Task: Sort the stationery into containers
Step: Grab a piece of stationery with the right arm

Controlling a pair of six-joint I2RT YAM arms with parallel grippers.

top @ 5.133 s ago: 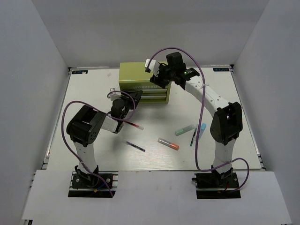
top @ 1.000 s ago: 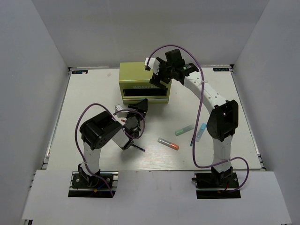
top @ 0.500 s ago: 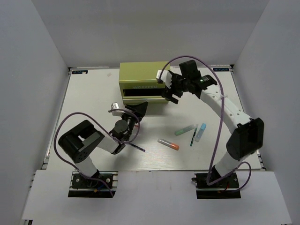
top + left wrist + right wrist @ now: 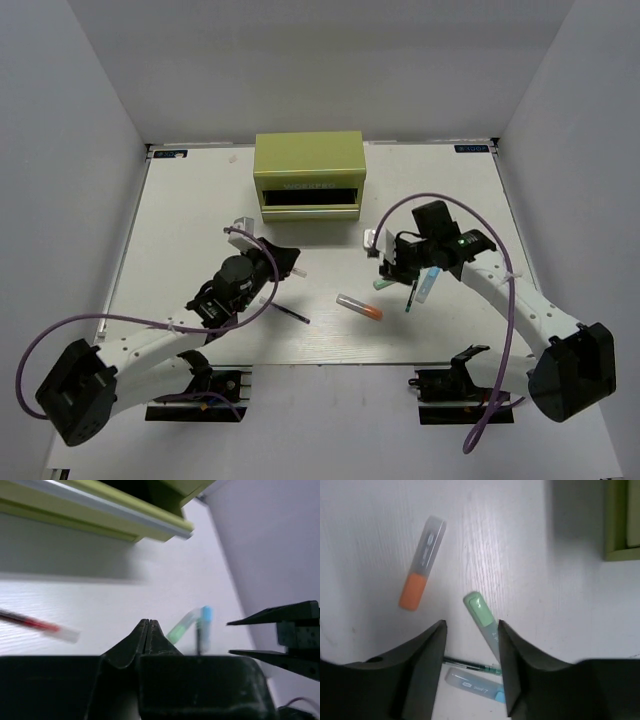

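Observation:
The olive-green tool chest (image 4: pixel 310 165) stands at the back, a dark slot across its front. On the table lie a thin red pen (image 4: pixel 35 624), a purple pen (image 4: pixel 293 315), a grey-orange marker (image 4: pixel 359 306) (image 4: pixel 422 562), a mint-green marker (image 4: pixel 482 617), a green pen (image 4: pixel 470 665) and a light-blue marker (image 4: pixel 428 285) (image 4: pixel 472 685). My left gripper (image 4: pixel 287 262) (image 4: pixel 149 622) is shut and empty, with the red pen just left of its tips. My right gripper (image 4: pixel 388 268) (image 4: pixel 471 630) is open, still well above the mint-green marker, with nothing between its fingers.
White walls close in the table on three sides. The chest (image 4: pixel 100 515) (image 4: pixel 620 520) is the only tall obstacle. The left arm reaches over the table from its base (image 4: pixel 200 385). The right arm's purple cable (image 4: pixel 400 205) loops above the markers.
The right arm swung from the chest down towards the mint-green marker and its jaws narrowed. The left arm drew back from the chest and its gripper shut.

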